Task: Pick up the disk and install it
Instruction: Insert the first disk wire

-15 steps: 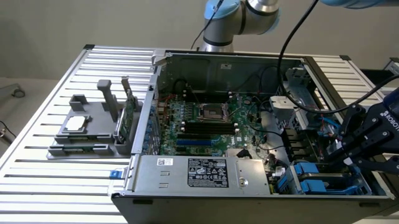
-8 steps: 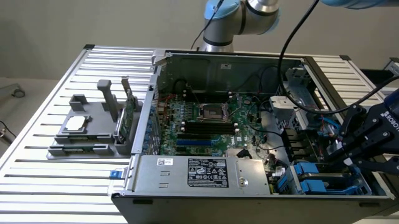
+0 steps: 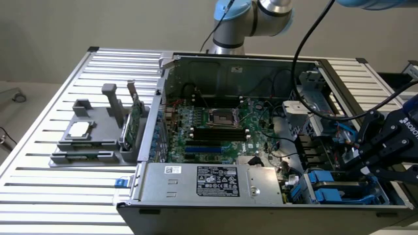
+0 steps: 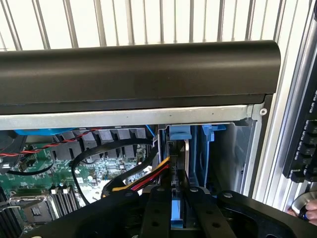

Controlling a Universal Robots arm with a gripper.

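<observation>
The disk [image 4: 179, 148] shows edge-on in the wrist view, a thin grey slab in a blue carrier standing in the drive bay at the corner of the open computer case. My gripper [image 4: 177, 214] is shut on its blue edge, with one black finger [image 4: 157, 210] on each side. In the exterior view the gripper [image 3: 371, 172] hangs over the bay at the case's near corner on the exterior view's right, where the disk's blue carrier [image 3: 324, 186] sits low inside. The lower part of the disk is hidden in the bay.
The case's black rim [image 4: 138, 69] runs just beyond the bay. Red, yellow and black cables [image 4: 141, 181] lie beside the disk above the motherboard [image 3: 216, 127]. A grey fixture [image 3: 85, 142] on the slatted table holds a green circuit card [image 3: 135, 122] and a small silver chip [image 3: 80, 129].
</observation>
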